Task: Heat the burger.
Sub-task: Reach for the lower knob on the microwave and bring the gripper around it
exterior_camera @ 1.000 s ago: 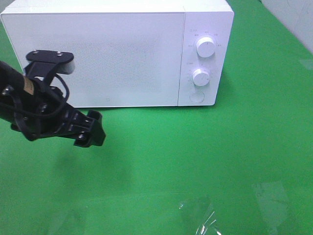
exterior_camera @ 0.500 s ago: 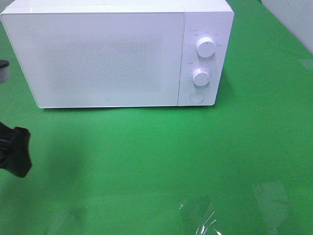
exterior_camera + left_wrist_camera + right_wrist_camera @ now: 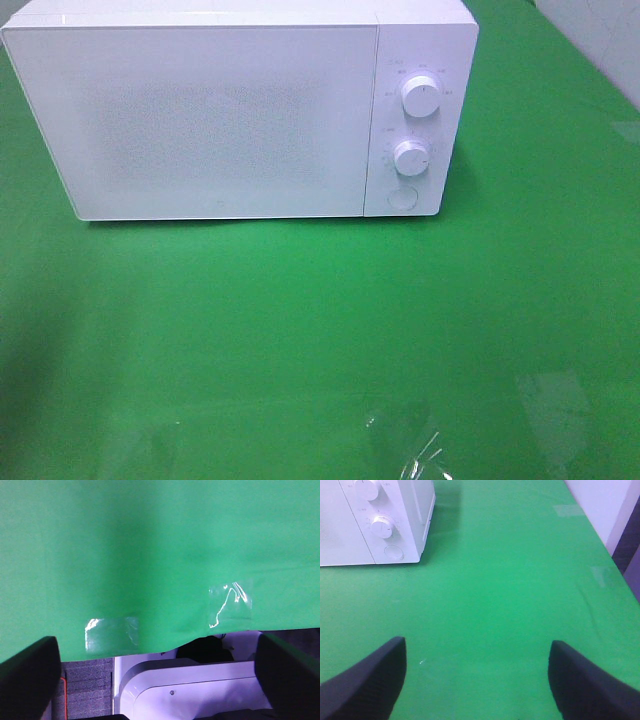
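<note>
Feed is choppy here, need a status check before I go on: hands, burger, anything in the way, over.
Both open and empty: left hand, right hand. No burger in any view. The microwave door is shut. Nothing blocking it on the green table.

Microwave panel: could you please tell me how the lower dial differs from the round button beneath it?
The lower dial stands out from the panel as a raised knob, while the round button lies almost flat. The lower dial has small printed marks around it; the round button shows none. Both are white and round, on the control panel of the microwave.
</note>
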Controlling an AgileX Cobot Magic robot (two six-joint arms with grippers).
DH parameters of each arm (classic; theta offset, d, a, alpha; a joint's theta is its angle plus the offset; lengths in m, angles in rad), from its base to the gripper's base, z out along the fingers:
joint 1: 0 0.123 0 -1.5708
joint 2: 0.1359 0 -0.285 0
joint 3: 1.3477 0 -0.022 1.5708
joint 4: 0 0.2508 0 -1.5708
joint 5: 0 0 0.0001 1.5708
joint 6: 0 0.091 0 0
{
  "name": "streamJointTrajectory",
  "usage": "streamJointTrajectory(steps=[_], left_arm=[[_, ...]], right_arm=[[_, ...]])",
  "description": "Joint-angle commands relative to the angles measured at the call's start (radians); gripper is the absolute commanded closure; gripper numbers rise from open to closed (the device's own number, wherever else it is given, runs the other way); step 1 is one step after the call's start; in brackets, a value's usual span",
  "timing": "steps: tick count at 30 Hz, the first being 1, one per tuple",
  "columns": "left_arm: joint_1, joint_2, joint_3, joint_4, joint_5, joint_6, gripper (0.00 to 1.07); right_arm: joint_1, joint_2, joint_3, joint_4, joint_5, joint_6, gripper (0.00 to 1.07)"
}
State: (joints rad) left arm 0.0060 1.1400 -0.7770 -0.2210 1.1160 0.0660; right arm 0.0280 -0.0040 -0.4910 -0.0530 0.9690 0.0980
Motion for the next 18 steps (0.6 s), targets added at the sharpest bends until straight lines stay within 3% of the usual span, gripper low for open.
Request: streamJointTrajectory(steps=[1, 4, 6, 13, 16, 18], left_arm=[[0.007, -0.132, 0.064, -0.01, 0.014, 0.017, 0.1], [0.007, -0.172, 0.08, -0.009, 0.014, 0.024, 0.1], [0.007, -0.325, 0.138, 0.005, 0.013, 0.043, 0.1], [0.007, -0.631, 0.239, 0.037, -0.043, 0.057, 0.1], [0.007, -0.667, 0.252, 0.036, -0.044, 0.057, 0.1], [0.007, -0.823, 0.259, 0.035, -0.043, 0.05, 0.1]], right_arm=[[-0.002, -0.025, 0.002, 0.007, -0.01, -0.012, 0.31], [-0.002, -0.025, 0.002, 0.007, -0.01, -0.012, 0.31], [-0.002, -0.025, 0.002, 0.007, -0.01, -0.012, 0.31], [-0.002, -0.025, 0.002, 0.007, -0.01, -0.012, 0.31], [-0.002, -0.025, 0.002, 0.007, -0.01, -0.012, 0.31], [-0.002, -0.025, 0.002, 0.007, -0.01, -0.012, 0.31]])
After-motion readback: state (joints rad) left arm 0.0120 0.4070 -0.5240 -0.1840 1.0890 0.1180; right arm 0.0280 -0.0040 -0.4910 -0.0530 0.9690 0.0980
